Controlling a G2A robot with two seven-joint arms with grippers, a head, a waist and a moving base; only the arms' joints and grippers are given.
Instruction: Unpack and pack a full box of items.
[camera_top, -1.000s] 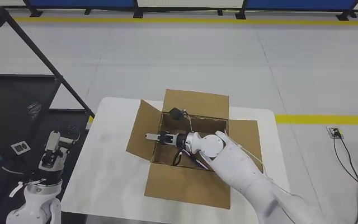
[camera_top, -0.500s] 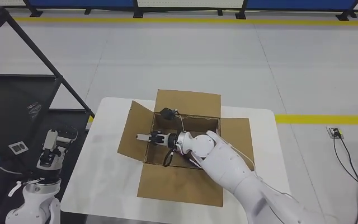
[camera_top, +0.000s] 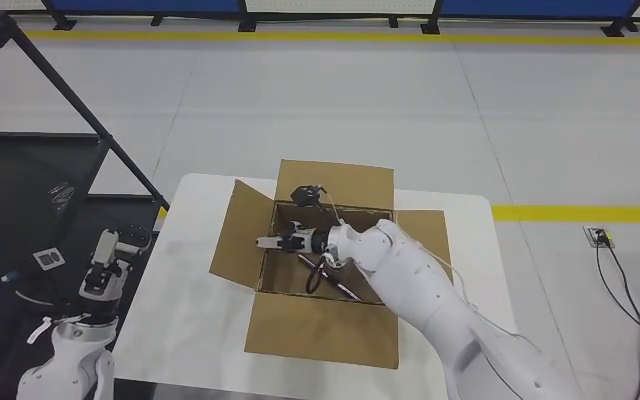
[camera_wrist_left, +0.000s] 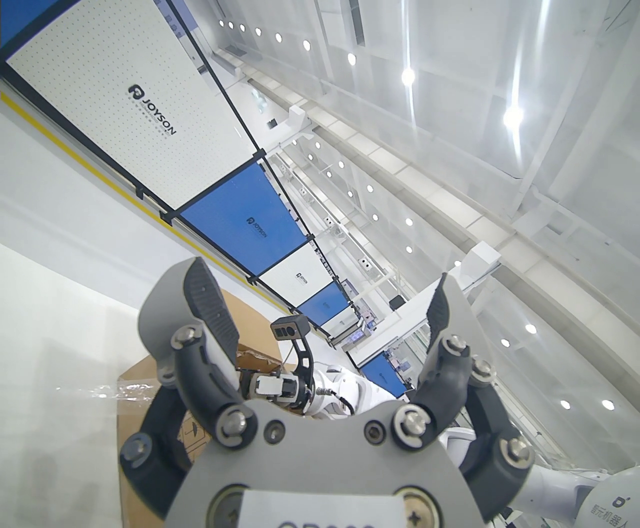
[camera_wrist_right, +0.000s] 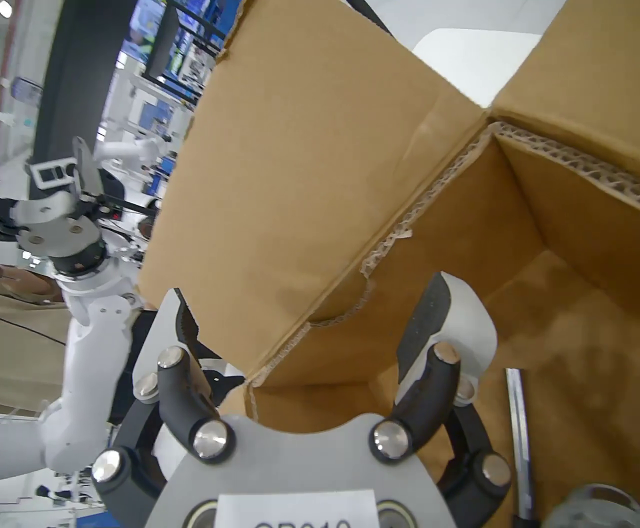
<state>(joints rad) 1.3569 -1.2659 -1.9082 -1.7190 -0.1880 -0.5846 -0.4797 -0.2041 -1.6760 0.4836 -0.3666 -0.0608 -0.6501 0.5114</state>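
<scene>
A: What is the setting?
B: A pale workshop floor (camera_top: 300, 90) with a yellow line (camera_top: 560, 212) across it. A white table (camera_top: 190, 300) stands in the near middle.
A: And the box?
B: The box (camera_top: 320, 330) stands in the middle of the table. It is open, with all four flaps folded outward.
A: Anything inside?
B: A dark tool (camera_top: 316, 281) lies on the bottom, towards the near side. It is too small to name.
A: Where is the right gripper?
B: The right gripper (camera_top: 266, 241) is low over the left side of the opening, pointing at the left wall. Its fingers (camera_wrist_right: 435, 310) are spread apart with nothing between them. The wall's ragged top edge runs just beyond them.
A: And the left gripper?
B: The left gripper (camera_wrist_left: 320, 285) is off the table's left edge, well apart from the box, pointing up. Its fingers are parted and hold nothing.
</scene>
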